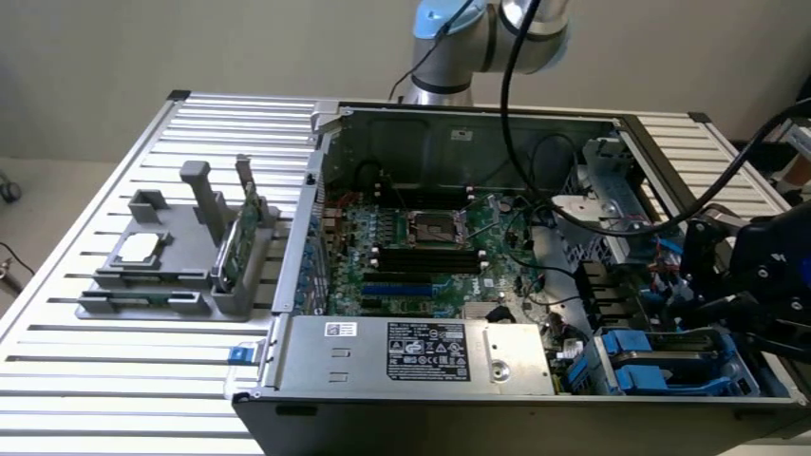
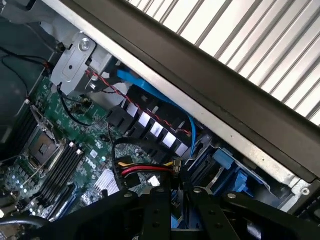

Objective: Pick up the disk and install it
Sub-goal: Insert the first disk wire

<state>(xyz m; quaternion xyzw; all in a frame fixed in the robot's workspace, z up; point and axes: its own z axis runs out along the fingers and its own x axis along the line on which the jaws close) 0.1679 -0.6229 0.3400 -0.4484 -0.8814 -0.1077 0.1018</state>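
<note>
My black gripper (image 1: 750,285) hangs at the exterior view's right, over the near right corner of the open computer case (image 1: 380,123). In the wrist view the gripper (image 2: 175,212) sits just above the drive bay, and a strip of blue plastic (image 2: 178,221) shows in its middle. I cannot tell whether that strip is the disk's carrier. The disk's silver face and white label are hidden. Blue carriers (image 1: 659,361) sit in the bay below the gripper; in the wrist view the carriers (image 2: 227,167) lie beside it.
The motherboard (image 1: 419,237) fills the case floor, with the power supply (image 1: 419,351) along the near wall. Red, yellow and black wires (image 2: 145,170) and a blue cable (image 2: 150,92) run near the bay. A grey fixture (image 1: 178,275) holds a silver chip (image 1: 137,249) and a green card (image 1: 243,233).
</note>
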